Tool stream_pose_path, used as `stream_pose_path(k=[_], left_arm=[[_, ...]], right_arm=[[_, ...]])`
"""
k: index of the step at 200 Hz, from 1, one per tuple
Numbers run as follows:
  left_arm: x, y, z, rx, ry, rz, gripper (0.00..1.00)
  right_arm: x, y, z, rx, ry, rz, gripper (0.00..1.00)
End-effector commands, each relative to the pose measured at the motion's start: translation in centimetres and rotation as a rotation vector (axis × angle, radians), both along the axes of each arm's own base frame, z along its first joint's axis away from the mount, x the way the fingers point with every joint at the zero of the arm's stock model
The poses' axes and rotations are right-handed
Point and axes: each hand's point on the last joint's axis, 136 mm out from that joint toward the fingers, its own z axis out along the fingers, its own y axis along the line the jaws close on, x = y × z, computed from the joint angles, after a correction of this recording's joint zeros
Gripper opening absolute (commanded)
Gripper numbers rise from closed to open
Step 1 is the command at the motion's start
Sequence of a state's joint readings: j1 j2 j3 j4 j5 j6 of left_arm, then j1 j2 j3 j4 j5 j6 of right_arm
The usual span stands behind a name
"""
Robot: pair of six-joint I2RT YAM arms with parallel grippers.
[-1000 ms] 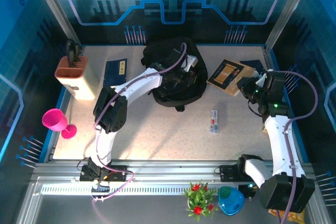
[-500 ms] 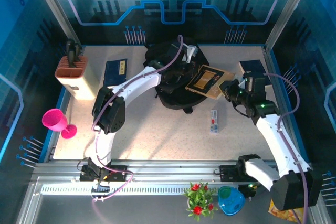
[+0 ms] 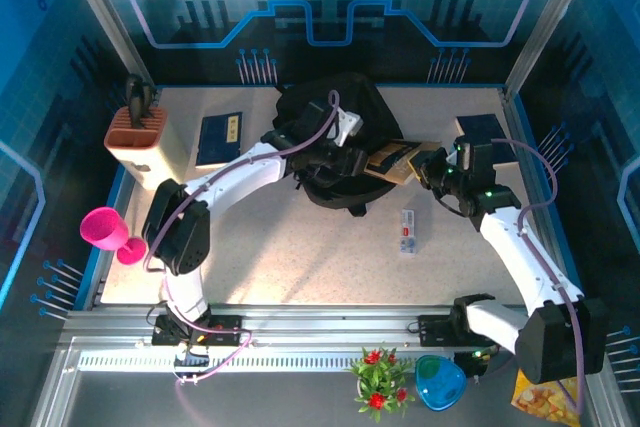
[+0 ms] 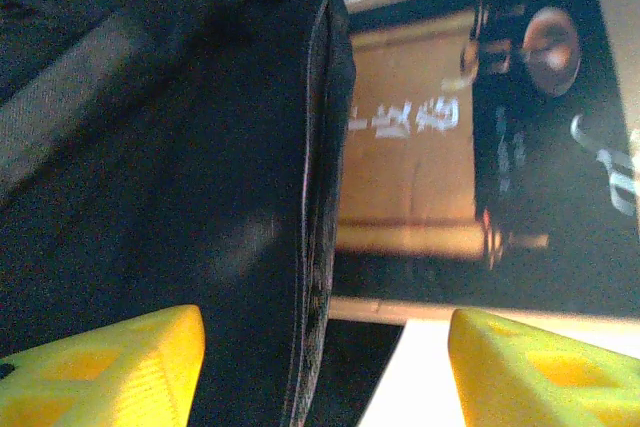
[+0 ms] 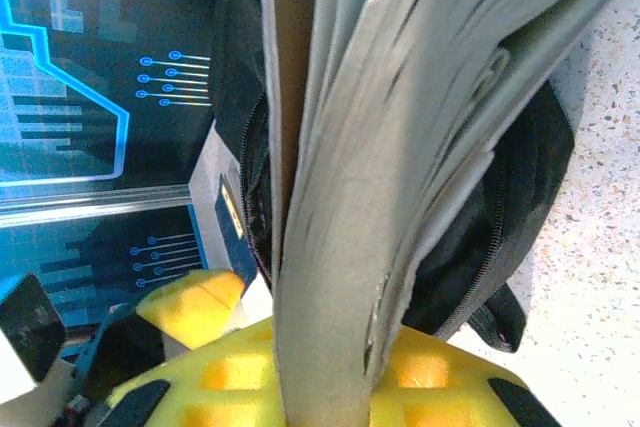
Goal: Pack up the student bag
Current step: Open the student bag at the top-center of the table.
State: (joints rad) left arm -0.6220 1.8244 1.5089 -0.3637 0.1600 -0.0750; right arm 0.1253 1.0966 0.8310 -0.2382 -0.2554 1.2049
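Note:
The student bag (image 3: pixel 322 115), a black soft backpack, lies at the back middle of the table. My left gripper (image 3: pixel 350 160) stands open at the bag's right side. In the left wrist view its yellow fingertips (image 4: pixel 100 367) straddle the bag's zip edge (image 4: pixel 318 247) without clamping it. My right gripper (image 3: pixel 427 169) is shut on a brown-covered book (image 3: pixel 392 160), whose far end reaches into the bag's opening. In the right wrist view the book's page edges (image 5: pixel 350 197) rise between the yellow pads (image 5: pixel 440 377), with the bag (image 5: pixel 510 197) behind.
A blue book (image 3: pixel 220 137) lies left of the bag and a dark blue book (image 3: pixel 485 132) at the right edge. A holder block (image 3: pixel 145 145) and a pink goblet (image 3: pixel 108 232) stand at the left. A small white item (image 3: pixel 407 231) lies mid-table.
My right arm carried the brown book from the table's right side leftward to the bag's opening. My left gripper, shut before, has opened and drawn back slightly.

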Motion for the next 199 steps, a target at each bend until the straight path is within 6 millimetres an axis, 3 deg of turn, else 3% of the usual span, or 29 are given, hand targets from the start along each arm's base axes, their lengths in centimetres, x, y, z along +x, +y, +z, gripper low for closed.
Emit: stream_pose_path(k=[1, 34, 89, 130, 165, 199], left_arm=[[-1.5, 2.1, -1.7, 0.134, -0.011, -0.038, 0.66], [-0.5, 4.0, -3.0, 0.239, -0.058, 0.019, 0.64], [0.4, 2.4, -3.8, 0.227, -0.06, -0.018, 0.58], [0.9, 2.4, -4.6, 0.277, -0.067, -0.04, 0.57], [2.5, 3.2, -3.3, 0.295, -0.143, 0.048, 0.4], [4.4, 3.9, -1.3, 0.29, -0.224, 0.138, 0.23]], right_arm=[[1.2, 1.1, 3.4, 0.029, -0.131, 0.042, 0.0], [1.1, 1.1, 3.3, 0.028, -0.134, 0.042, 0.0], [1.0, 1.0, 3.1, 0.026, -0.131, 0.037, 0.0], [1.0, 1.0, 3.2, 0.023, -0.137, 0.04, 0.0], [0.7, 0.5, 2.7, -0.008, -0.119, 0.025, 0.0], [-0.9, -1.9, 0.6, -0.16, -0.051, -0.032, 0.0]])
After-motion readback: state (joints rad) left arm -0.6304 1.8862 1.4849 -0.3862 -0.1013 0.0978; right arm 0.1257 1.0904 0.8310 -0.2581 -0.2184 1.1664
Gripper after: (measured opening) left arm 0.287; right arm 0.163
